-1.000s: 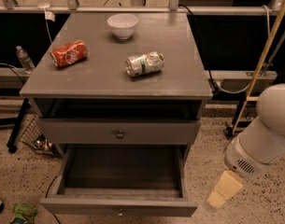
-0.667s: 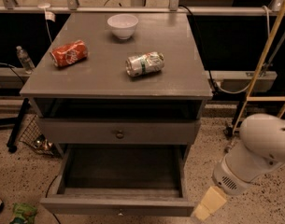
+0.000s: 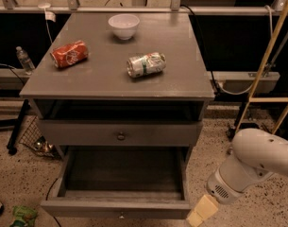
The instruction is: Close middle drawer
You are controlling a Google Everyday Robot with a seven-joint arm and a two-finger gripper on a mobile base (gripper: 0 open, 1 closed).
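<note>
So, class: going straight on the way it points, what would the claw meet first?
The claw, low at right, would probably meet the middle drawer at its front corner; depth is unclear.

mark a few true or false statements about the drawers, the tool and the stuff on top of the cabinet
1. The middle drawer is pulled out. True.
2. The tool hangs over the cabinet top. False: it is low, beside the drawer's right front corner.
3. The red can and the green can stand upright. False: both lie on their sides.
4. A white bowl sits near the back of the cabinet top. True.
5. A can lies inside the open drawer. False: what shows of its inside is bare.
</note>
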